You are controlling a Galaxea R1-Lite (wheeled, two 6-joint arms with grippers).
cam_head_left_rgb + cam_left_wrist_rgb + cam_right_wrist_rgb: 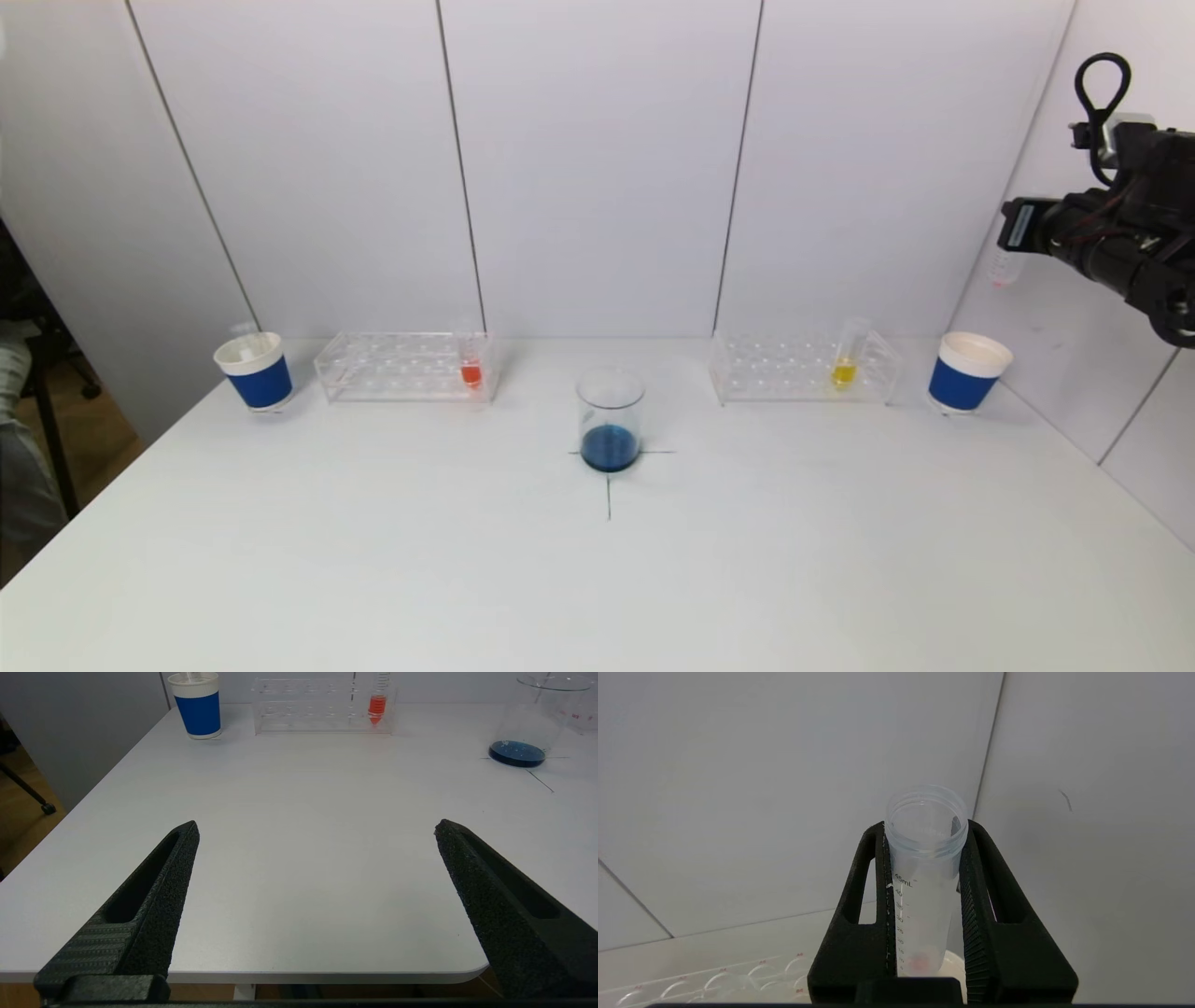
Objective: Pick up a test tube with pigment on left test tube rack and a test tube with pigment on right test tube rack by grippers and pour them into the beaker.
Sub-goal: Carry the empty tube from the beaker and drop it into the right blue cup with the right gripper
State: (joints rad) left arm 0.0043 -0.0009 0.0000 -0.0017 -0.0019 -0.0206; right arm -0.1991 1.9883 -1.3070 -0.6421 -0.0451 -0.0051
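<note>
- the right gripper (924,858) is up high by the wall on the right side, above the blue and white cup (968,371), and it squeezes a clear tube (924,868) between its two black fingers (973,896)
- that held tube looks almost empty, with just a tiny bit of pink stuff at the bottom
- the left gripper (316,828) is low at the near edge of the white table (299,849), its fingers spread wide, holding nothing
- the beaker (611,418) stands in the middle of the table on a black cross mark, with dark blue liquid at the bottom
- the left rack (403,366) holds one tube with orange liquid (471,364) at the end nearest the beaker
- the right rack (803,368) holds one tube with yellow liquid (847,355), and it leans a little
- another blue and white cup (254,371) sits at the far left, next to the left rack
- i think the tubes are light, stiff and smooth plastic, so they could slip
- the best place to grab one seems to be up near the top, above the rack, just under the rim
- they are open on top, so a filled one should stay straight up until it is over the beaker
</note>
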